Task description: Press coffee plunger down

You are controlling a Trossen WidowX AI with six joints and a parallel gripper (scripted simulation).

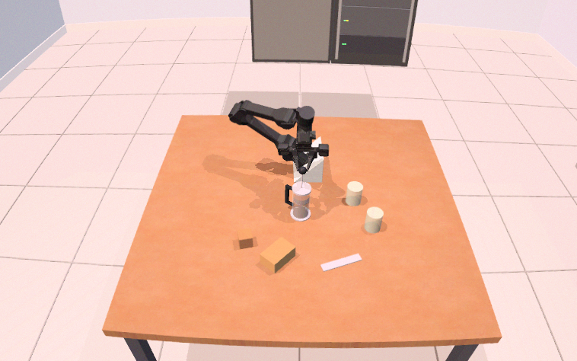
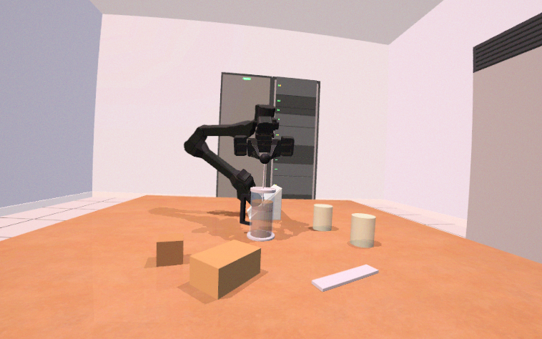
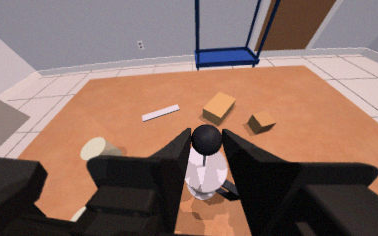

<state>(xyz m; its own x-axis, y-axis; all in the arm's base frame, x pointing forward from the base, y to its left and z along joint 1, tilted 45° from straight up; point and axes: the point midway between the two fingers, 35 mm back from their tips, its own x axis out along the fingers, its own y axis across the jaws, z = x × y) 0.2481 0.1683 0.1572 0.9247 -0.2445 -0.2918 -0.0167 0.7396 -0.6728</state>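
Top view: the press [image 1: 301, 202] stands upright near the table [image 1: 201, 286] centre, handle to the left. The gripper [image 1: 302, 168] sits directly above it, fingers pinching the knob [image 1: 302, 170]. Two cylinders and two blocks lie well apart from the press.

Exterior view: the rod [image 2: 263, 174] stands tall above the lid, but the plunger is already partly pressed down. The gripper [image 2: 264, 156] points down, closed on the knob [image 2: 264, 158]. Push straight along the rod; any sideways load would likely tip or slide the press [image 2: 261, 214].

Wrist view: both fingers bear on the knob [image 3: 206, 139], with the press [image 3: 206, 175] centred below. Keep this centring during descent. Spread the fingers only once the knob bottoms out.
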